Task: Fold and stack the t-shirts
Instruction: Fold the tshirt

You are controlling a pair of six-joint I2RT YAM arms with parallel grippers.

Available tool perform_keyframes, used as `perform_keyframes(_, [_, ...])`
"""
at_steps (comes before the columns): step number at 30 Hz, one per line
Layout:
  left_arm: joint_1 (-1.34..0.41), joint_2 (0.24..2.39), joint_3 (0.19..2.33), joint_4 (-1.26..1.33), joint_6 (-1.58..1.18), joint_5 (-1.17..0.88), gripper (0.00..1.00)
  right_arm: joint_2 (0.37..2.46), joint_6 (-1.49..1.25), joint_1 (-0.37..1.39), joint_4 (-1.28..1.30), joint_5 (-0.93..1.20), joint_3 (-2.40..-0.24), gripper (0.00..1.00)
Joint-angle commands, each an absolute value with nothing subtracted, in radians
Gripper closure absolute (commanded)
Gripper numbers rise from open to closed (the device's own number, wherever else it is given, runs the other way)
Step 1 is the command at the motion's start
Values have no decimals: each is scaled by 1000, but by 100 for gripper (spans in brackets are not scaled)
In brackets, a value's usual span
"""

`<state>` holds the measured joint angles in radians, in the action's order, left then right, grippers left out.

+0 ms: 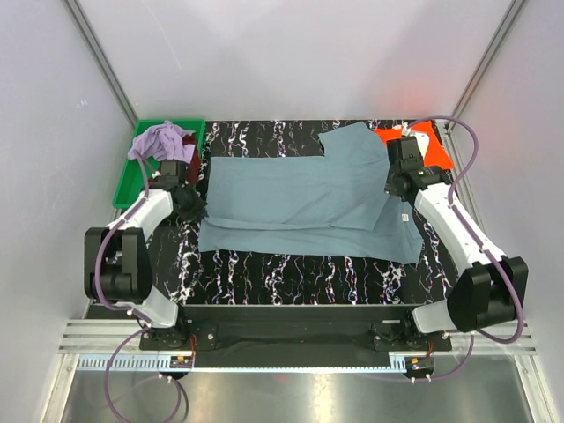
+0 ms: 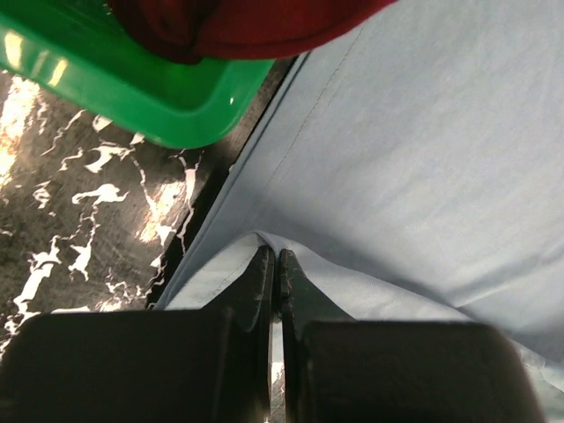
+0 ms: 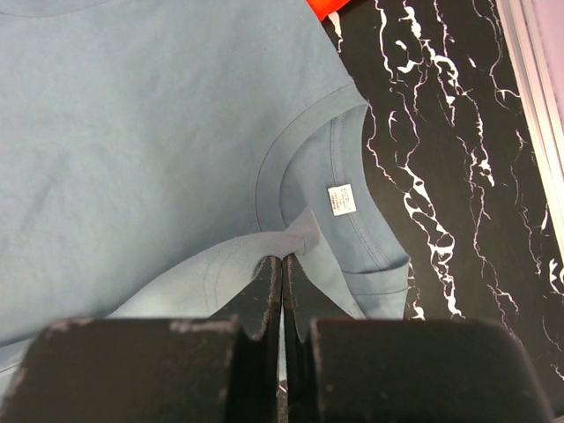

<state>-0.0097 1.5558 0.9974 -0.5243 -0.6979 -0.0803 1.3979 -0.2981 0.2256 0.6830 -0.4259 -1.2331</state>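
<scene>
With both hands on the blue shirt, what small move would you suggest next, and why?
I would probably open both hands to let the folded layer go. The left hand is shut on the shirt's edge near the tray, and the right hand is shut on cloth beside the collar, with the raised edge of a folded-over layer between them. The layer is already folded over, so letting go should leave it lying there.

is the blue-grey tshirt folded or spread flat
Partly folded: the blue-grey t-shirt lies wide with one layer lapped over its near strip; left gripper and right gripper pinch its ends.
</scene>
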Motion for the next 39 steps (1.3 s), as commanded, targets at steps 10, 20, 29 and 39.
perform_keyframes(10, [-35, 1647, 1104, -521, -695, -21, 100, 1525, -311, 192, 617, -403, -1292, 100])
perform_keyframes(20, [-35, 1660, 1256, -633, -667, 44, 54, 1698, -339, 140, 724, -403, -1499, 68])
perform_keyframes(29, [-38, 1531, 1230, -654, -609, 6, 48, 1813, -452, -72, 796, -266, -1627, 54])
perform_keyframes(39, [-54, 1295, 887, -511, -644, -186, 48, 1783, -546, -126, 879, -54, -1548, 53])
